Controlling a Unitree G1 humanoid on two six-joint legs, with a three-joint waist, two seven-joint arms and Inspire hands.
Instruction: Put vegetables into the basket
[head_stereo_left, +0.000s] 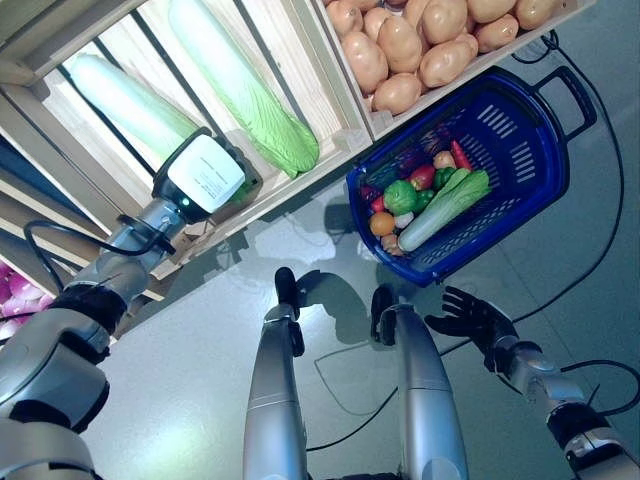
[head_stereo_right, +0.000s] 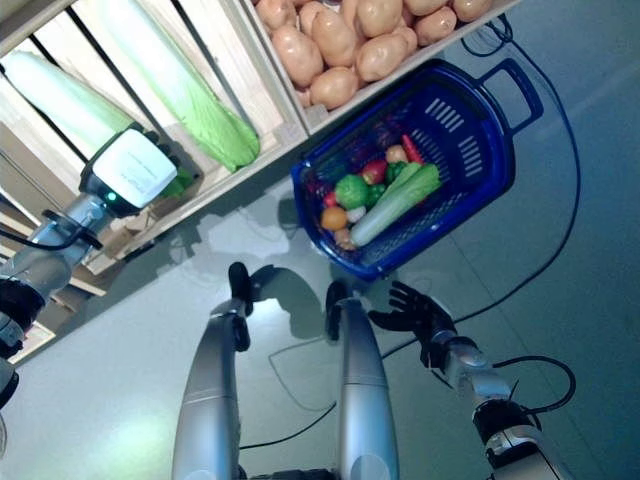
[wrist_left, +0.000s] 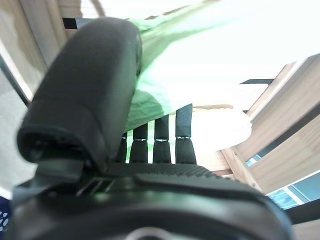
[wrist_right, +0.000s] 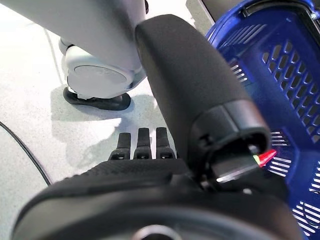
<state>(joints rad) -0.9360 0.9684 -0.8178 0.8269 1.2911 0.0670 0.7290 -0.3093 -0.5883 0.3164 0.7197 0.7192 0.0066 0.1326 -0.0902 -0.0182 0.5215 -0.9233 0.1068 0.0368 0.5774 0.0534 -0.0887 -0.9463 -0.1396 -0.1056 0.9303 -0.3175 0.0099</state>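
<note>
A blue basket at the upper right of the left eye view sits on the floor under a wooden shelf, already part-loaded: a long cabbage lies across a green pepper, a tomato, an orange and other small produce. The job looks well under way but unfinished. Two more cabbages lie in the shelf's slatted bin at the upper left, with potatoes heaped in the next bin at top centre. The left hand is up at the bin's lower edge by the leafy end of the shelf cabbages, suggesting the next pick. From the head views its fingers are hidden behind the wrist unit; only the left wrist view shows the fingers stretched straight, close against pale green leaf, the thumb raised, nothing gripped. The right hand hangs idle at the lower right, just beside the basket's near rim, fingers spread and empty; its wrist view adds the basket's slotted wall close by and bare floor past straight fingers.
</note>
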